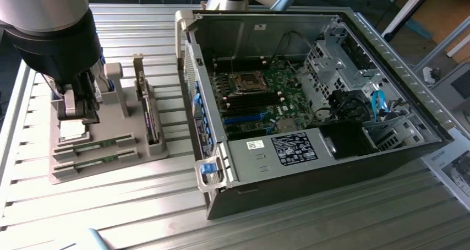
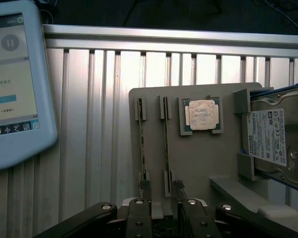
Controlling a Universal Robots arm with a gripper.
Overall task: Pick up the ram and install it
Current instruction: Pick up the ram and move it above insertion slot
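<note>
Tool spread, pinching nothing, poised at the near end of the grey holder tray on the slatted tabletop. The ram stood on edge in its end slots, in line with the gap between the fingers, with its twin just beside. Judged light, stiff, thin and easily cracked, so pinch the flat faces mid-length, gently. Narrow bare tray on either side; processor chip near. Open computer case well apart, its walls crowding the board.

My gripper hangs over the grey plastic holder tray, at the exterior view's left of the open black computer case. In it, two slim green ram sticks lie side by side.
</note>
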